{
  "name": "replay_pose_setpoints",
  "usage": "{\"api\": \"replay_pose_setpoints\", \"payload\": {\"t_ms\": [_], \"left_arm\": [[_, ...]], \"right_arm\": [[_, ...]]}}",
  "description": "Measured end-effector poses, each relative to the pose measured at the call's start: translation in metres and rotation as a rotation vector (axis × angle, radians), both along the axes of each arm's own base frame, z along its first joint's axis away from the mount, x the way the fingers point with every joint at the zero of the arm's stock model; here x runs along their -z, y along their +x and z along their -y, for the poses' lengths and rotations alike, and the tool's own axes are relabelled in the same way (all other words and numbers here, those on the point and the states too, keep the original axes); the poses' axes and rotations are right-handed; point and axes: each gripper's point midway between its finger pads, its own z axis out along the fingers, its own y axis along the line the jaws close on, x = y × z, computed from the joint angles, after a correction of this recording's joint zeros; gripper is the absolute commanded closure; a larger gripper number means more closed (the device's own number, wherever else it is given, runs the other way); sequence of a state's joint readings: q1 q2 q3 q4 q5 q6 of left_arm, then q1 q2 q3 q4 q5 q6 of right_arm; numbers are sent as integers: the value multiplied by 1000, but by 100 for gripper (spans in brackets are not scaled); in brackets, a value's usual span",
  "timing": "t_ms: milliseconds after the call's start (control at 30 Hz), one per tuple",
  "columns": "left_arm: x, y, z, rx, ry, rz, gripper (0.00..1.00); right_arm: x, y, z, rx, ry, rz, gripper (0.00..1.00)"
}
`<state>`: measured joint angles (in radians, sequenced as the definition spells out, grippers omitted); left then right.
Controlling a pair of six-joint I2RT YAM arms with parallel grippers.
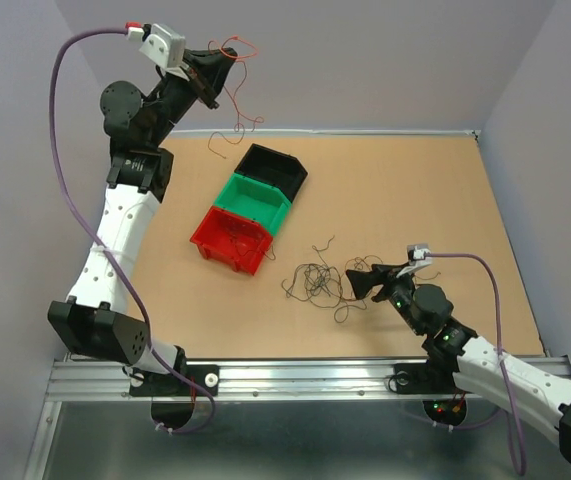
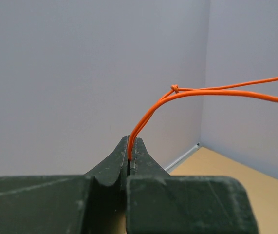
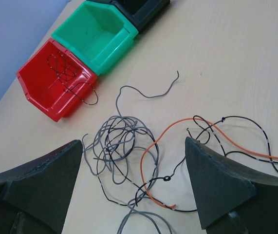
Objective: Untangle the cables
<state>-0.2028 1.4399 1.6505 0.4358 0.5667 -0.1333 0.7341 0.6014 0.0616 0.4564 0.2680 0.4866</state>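
- Orange-red cable [image 2: 216, 92] is what we see pinched between the clenched jaws of the left gripper [image 2: 130, 148]. It rises from the tips, bends off to one side and carries a small knot a little way past them.
- From above, we see that gripper held high off the table [image 1: 435, 200], with thin strands dangling below its jaws.
- Ahead and to the left of the right gripper's jaws we see three bins touching in a row: the red bin [image 3: 51, 90] nearest, the green bin [image 3: 97, 39] next and the black bin [image 3: 143, 9] farthest. A dark wire [image 3: 65, 73] lies in the red one and loops over its rim.
- Between the wide-spread jaws of the right gripper [image 3: 134, 180] we find the tangle of cables [image 3: 119, 144] on the table. Its grey loops lie toward the left finger, and an orange strand [image 3: 177, 127] and black strands lie toward the right finger. Those jaws grip nothing.
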Motion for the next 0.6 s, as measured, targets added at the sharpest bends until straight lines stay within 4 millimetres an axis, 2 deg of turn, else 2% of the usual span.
{"api": "replay_pose_setpoints", "payload": {"t_ms": [100,167,233,267,300,333,400,433,533,600], "left_arm": [[24,14,2,-5,13,-48,100],[54,25,3,-16,34,-105,100],[99,38,2,-39,70,-176,100],[115,42,1,-47,82,-197,100],[145,47,-1,-55,102,-242,100],[159,48,-2,-59,113,-265,100],[215,50,-6,-64,145,-357,100],[234,49,-8,-63,156,-389,100],[265,43,-10,-54,173,-434,100],[270,37,-9,-45,179,-436,100]], "right_arm": [[-1,-1,-1,-7,4,4,10],[-6,-2,-2,-14,15,15,10],[-9,-3,-3,-26,26,23,10],[-11,-4,-4,-34,33,28,10],[-13,-5,-5,-40,39,31,11],[-13,-5,-6,-43,42,32,11],[-16,-7,-7,-52,50,37,11],[-16,-7,-7,-55,52,36,11],[-15,-8,-8,-60,53,32,11],[-12,-8,-9,-63,48,23,11]]}}
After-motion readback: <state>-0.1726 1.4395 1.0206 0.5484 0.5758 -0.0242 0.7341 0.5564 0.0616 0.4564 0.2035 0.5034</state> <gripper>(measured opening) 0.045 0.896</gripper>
